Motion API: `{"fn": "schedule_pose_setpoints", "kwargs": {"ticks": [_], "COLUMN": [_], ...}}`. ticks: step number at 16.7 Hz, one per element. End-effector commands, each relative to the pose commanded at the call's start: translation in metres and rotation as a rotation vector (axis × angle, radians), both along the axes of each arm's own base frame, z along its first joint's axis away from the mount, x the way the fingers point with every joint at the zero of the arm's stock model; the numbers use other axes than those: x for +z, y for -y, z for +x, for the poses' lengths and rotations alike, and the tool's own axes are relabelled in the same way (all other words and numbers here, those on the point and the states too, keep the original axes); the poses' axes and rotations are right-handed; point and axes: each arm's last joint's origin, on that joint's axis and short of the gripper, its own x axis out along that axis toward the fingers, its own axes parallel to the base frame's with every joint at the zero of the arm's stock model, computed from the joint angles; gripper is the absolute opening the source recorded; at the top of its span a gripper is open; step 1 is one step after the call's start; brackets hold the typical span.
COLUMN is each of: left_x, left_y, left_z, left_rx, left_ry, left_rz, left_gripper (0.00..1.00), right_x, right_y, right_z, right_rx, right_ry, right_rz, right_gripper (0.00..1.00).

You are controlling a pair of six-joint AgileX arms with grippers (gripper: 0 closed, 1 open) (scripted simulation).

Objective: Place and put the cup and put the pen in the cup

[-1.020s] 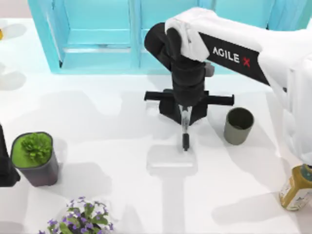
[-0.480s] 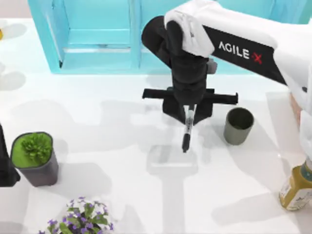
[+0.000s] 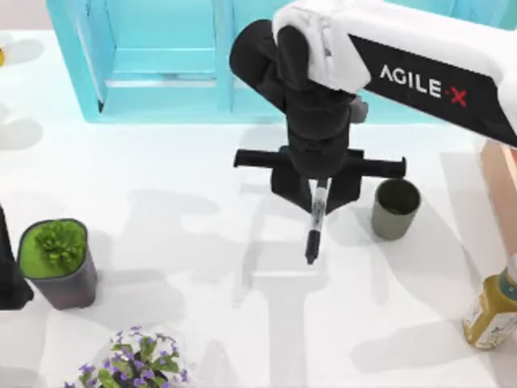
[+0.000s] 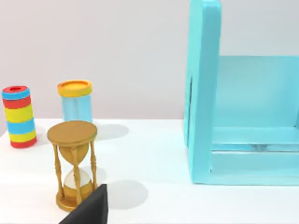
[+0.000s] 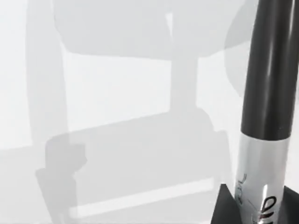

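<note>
Pen (image 5: 268,70): glossy black barrel, smooth silvery label band. Cup (image 3: 395,208): matt olive-grey. Table (image 3: 178,242): smooth white, faintly sheened. Right gripper (image 3: 320,183): matt black. Hourglass (image 4: 73,163): shiny golden frame.

The place is a rendered tabletop scene, a plain white table (image 3: 161,267) dressed like a home or office desk. Behind it stands a turquoise open shelf unit (image 3: 161,65). Near that unit sit an hourglass (image 4: 72,163) and a striped canister (image 4: 18,116), and farther from it a potted plant (image 3: 56,260) and purple flowers (image 3: 141,360).
</note>
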Motion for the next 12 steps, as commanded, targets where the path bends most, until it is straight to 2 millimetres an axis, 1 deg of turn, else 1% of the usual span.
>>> {"fn": "schedule_pose_setpoints", "kwargs": {"ticks": [6,8,12], "left_x": [0.000,0.000,0.000], "left_y": [0.000,0.000,0.000], "left_z": [0.000,0.000,0.000], "left_rx": [0.000,0.000,0.000], "left_ry": [0.000,0.000,0.000], "left_rz": [0.000,0.000,0.000], "left_gripper": [1.00,1.00,1.00], "right_x": [0.026,0.030,0.029], "right_y": [0.003,0.003,0.004], "right_z": [-0.030,-0.038,-0.036], "right_rx": [0.002,0.002,-0.004], "right_ry": [0.001,-0.006,-0.006], "right_rz": [0.004,-0.004,-0.003], "right_gripper": [0.00,0.00,0.00]}}
